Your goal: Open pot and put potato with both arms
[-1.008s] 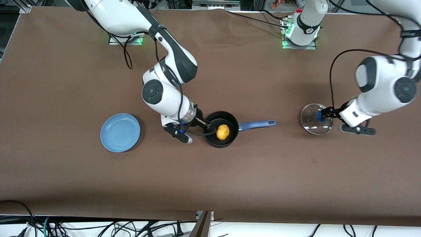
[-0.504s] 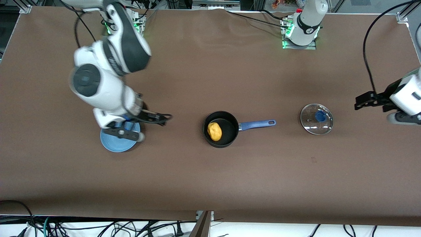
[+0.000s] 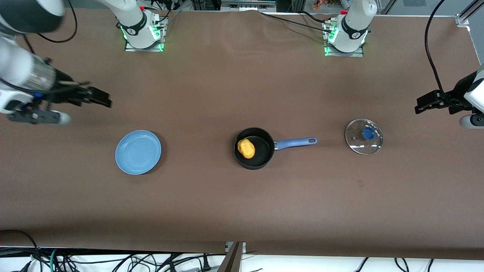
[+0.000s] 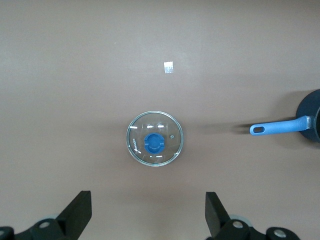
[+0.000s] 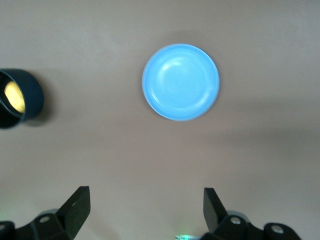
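The black pot (image 3: 254, 148) with its blue handle (image 3: 295, 142) stands open at the table's middle. The yellow-orange potato (image 3: 246, 148) lies inside it and also shows in the right wrist view (image 5: 14, 98). The glass lid (image 3: 363, 136) with a blue knob lies flat on the table toward the left arm's end; it also shows in the left wrist view (image 4: 155, 138). My left gripper (image 3: 423, 104) is open and empty, raised at the left arm's end of the table. My right gripper (image 3: 100, 99) is open and empty, raised at the right arm's end.
A flat light-blue plate (image 3: 138, 152) lies between the pot and the right arm's end of the table, also in the right wrist view (image 5: 180, 82). A small white mark (image 4: 169, 67) is on the brown cloth near the lid.
My right gripper let go of the potato in the pot and drew back past the plate to its end of the table. My left gripper left the lid and pulled away, rising.
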You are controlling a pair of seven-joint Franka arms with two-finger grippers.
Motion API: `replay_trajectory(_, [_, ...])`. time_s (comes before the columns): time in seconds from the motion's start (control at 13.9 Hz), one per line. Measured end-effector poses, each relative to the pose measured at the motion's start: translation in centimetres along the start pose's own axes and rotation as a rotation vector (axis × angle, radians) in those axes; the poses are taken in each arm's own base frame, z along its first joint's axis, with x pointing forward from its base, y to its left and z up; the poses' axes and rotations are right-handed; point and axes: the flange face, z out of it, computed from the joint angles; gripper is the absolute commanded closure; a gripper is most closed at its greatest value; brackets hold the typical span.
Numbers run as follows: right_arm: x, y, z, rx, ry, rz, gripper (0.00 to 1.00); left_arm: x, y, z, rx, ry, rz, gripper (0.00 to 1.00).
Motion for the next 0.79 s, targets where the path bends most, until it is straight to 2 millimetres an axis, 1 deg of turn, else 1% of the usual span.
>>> replay_trajectory(0.07, [-0.8,2.3,-0.4,0.007,-0.003,-0.015,0.00,0.1,0.1,0.2,0.000,-0.003,0.000,0.00])
replay_trajectory(0.14, [-1.6,3.6,-0.7,-0.003,-0.003,-0.024,0.00,0.2,0.2,0.4,0.000,-0.007,0.002,0.00])
replay_trajectory(0.22, [-2.3,3.9,-0.8,-0.019,-0.003,-0.031,0.00,0.3,0.3,0.6,0.001,-0.011,0.003,0.00])
replay_trajectory(0.36, [-3.3,3.2,-1.1,-0.039,0.002,-0.049,0.00,0.4,0.4,0.8,0.001,-0.015,0.004,0.00])
replay_trajectory(0.43, [-3.5,2.8,-1.2,-0.043,0.005,-0.056,0.00,0.4,0.4,0.9,0.001,-0.015,0.003,0.00])
replay_trajectory(0.65, [-3.4,2.8,-1.3,-0.082,0.016,-0.064,0.00,0.5,0.5,0.9,0.001,-0.015,0.006,0.00])
replay_trajectory(0.79, [-3.4,2.8,-1.3,-0.092,0.017,-0.071,0.00,0.4,1.2,0.9,0.002,-0.015,0.018,0.00])
